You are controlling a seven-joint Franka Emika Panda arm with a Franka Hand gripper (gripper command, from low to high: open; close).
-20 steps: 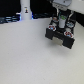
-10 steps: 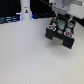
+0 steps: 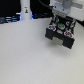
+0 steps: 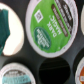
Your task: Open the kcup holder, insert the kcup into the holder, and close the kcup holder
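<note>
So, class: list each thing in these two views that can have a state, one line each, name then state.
kcup holder: tray slid out, open.
kcup: green top up, seated in a round slot.
empty slot: unfilled.
end effector: above the tray; open or shut cannot be told.

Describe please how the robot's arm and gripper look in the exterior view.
The picture is small and blurry. The arm's end is a white, boxy body at the top. Below it the gripper appears as thin pale fingers with teal tips. A dark cable can be made out, but no markings. The wrist view shows a teal fingertip at its left edge.
</note>
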